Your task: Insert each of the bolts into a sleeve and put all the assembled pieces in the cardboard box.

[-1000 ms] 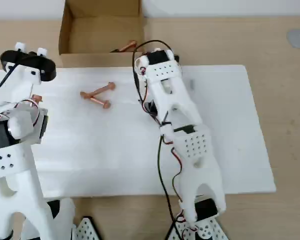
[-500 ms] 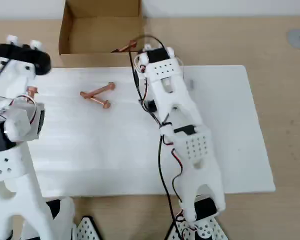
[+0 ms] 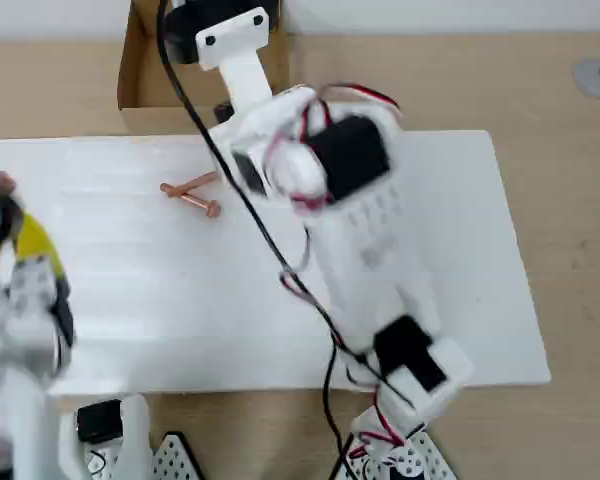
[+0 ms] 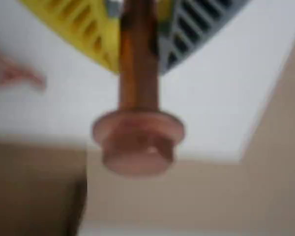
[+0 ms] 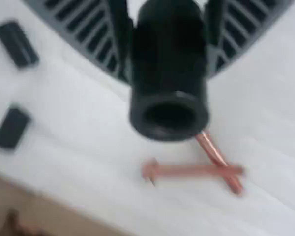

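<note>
Copper bolt (image 4: 137, 98) sits clamped in my left hand (image 4: 137, 24). I grip it on the shank, with the flanged head sticking out past my fingers, over the left edge of the white foam mat (image 3: 460, 250). My right hand (image 5: 168, 24) is closed on a black sleeve (image 5: 168, 98), bore facing outward, raised near the cardboard box (image 3: 130, 70). Two more bolts (image 3: 192, 193) lie crossed on the mat, with two small black pieces (image 5: 11, 128) apart from them, probably sleeves.

The bolt and sleeve are well apart, so the mating is all ahead of me, and that is where I expect trouble. The head leads, not the shank end buried in my grip, and I doubt the flange would enter the bore. Any tilt between the two axes could catch the bolt on the sleeve's rim and twist it loose. A dropped piece might scatter the crossed bolts or roll onto the table (image 3: 570, 200).
</note>
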Available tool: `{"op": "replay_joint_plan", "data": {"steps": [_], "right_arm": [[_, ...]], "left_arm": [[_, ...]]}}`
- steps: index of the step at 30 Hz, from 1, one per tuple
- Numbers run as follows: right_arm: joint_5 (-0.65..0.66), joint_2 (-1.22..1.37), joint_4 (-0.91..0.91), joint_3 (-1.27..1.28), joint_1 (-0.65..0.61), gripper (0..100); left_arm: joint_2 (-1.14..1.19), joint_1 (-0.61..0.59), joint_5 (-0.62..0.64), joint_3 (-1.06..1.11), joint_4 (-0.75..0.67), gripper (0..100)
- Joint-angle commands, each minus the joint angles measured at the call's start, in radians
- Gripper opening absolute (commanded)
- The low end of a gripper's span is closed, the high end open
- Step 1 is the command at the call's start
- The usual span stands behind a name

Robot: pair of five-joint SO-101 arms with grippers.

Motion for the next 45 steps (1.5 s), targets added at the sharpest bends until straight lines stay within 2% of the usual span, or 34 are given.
{"op": "replay_joint_plan", "data": {"steps": [1,5,8,10,15,19,22,25,30,37,41,45], "right_arm": [[0.014,-0.147,-0.005,-0.051,-0.067,1.0],[0.014,-0.200,0.009,-0.048,-0.127,1.0],[0.014,-0.254,0.014,-0.047,-0.134,1.0],[0.015,-0.305,0.014,-0.038,-0.134,1.0],[0.043,-0.492,0.015,0.202,-0.165,1.0],[0.043,-0.674,-0.048,0.509,-0.205,1.0],[0.035,-0.779,-0.206,0.753,-0.202,1.0],[-0.014,-0.857,-0.379,1.020,-0.208,1.0],[-0.015,-0.961,-0.667,1.377,-0.211,1.0],[-0.017,-1.070,-0.936,1.636,-0.219,1.0],[-0.015,-1.148,-1.106,1.767,-0.219,1.0],[-0.015,-1.257,-1.247,1.933,-0.220,0.9]], "left_arm": [[-0.119,0.008,0.006,0.094,-0.110,1],[-0.222,0.014,0.021,0.316,-0.330,1],[-0.274,0.008,0.118,0.465,-0.516,1],[-0.298,0.014,0.190,0.516,-0.569,1],[-0.297,0.055,0.414,0.526,-0.568,1],[-0.297,0.126,0.483,0.519,-0.572,1],[-0.297,0.245,0.508,0.529,-0.559,1],[-0.295,0.370,0.508,0.522,-0.537,2],[-0.295,0.411,0.508,0.528,-0.531,2],[-0.297,0.448,0.506,0.462,-0.509,2],[-0.294,0.453,0.445,0.364,-0.491,1],[-0.251,0.465,0.407,0.295,-0.376,1]]}}
